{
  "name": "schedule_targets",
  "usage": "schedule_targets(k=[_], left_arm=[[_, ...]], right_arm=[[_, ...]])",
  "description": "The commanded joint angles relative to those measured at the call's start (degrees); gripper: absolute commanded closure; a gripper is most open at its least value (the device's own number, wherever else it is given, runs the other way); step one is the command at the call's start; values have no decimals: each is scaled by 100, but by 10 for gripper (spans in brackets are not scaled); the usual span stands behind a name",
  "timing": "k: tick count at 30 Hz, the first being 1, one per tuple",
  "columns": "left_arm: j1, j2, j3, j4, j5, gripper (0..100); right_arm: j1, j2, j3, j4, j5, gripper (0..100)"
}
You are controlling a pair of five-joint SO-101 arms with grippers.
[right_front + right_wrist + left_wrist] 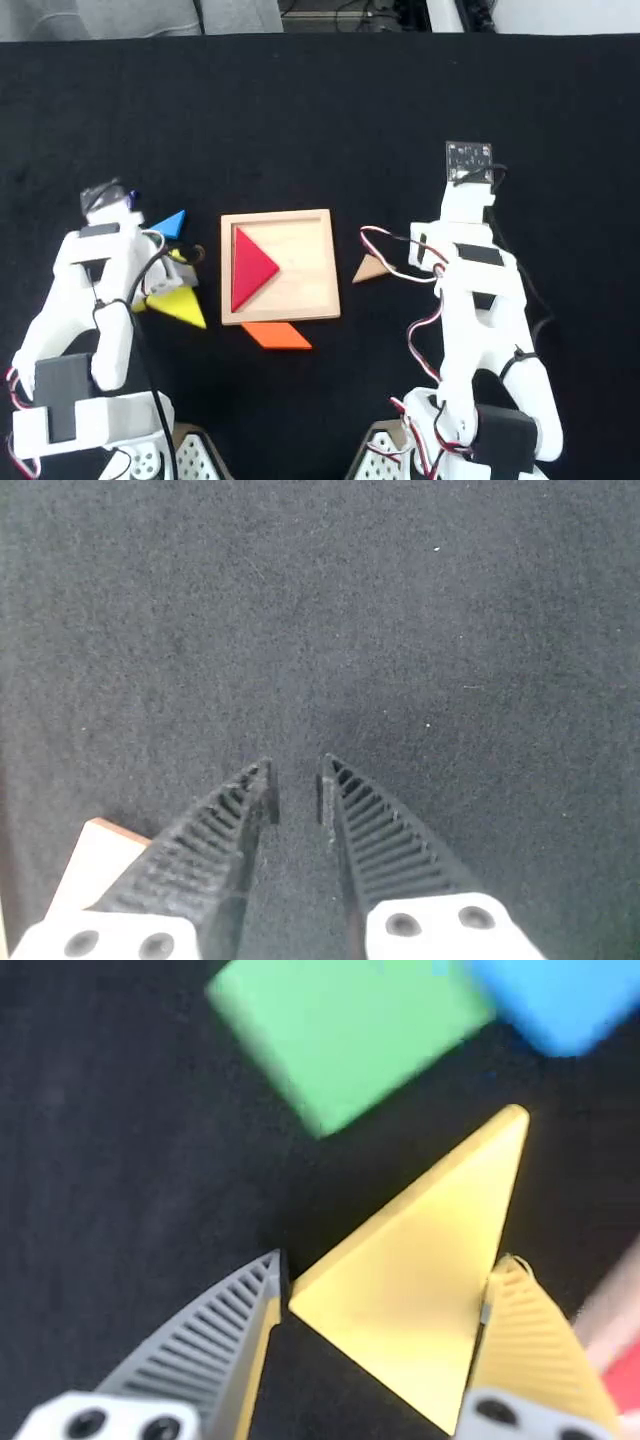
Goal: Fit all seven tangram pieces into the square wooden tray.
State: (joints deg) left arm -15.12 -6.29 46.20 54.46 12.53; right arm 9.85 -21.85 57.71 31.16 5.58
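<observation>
My left gripper (390,1265) is shut on the yellow triangle (420,1300), one finger at its corner and the other on its edge. In the high view this triangle (182,305) lies left of the square wooden tray (300,300), beside the left gripper (162,283). A red triangle (250,268) lies in the tray's left half. A green square (350,1030) and a blue triangle (560,1000) lie just beyond the yellow one. My right gripper (297,775) hangs barely open over bare cloth, holding nothing, with a tan triangle (95,860) beside one finger.
An orange parallelogram (277,335) lies just in front of the tray. The tan triangle (370,268) sits right of the tray, near the right arm (470,270). The blue triangle (172,222) is left of the tray's far corner. Black cloth covers the table.
</observation>
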Motion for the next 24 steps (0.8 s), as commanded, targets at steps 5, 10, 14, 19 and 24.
schedule_targets(k=[5, 10, 14, 19, 24], left_arm=[[646, -1187, -1349, 800, -2374, 694], [1288, -1248, -2501, 1802, -3578, 694], [963, -1073, -2897, 2716, -2760, 690], [92, -651, -1613, 1574, -2048, 688], [48, -545, -154, -53, -1565, 684]], right_arm=[[-79, -259, -22, -105, 44, 923], [-62, -259, -31, -105, 44, 923], [-62, -259, -22, -105, 44, 923], [-70, -259, -31, -105, 44, 923], [-88, -259, -22, -105, 44, 923]])
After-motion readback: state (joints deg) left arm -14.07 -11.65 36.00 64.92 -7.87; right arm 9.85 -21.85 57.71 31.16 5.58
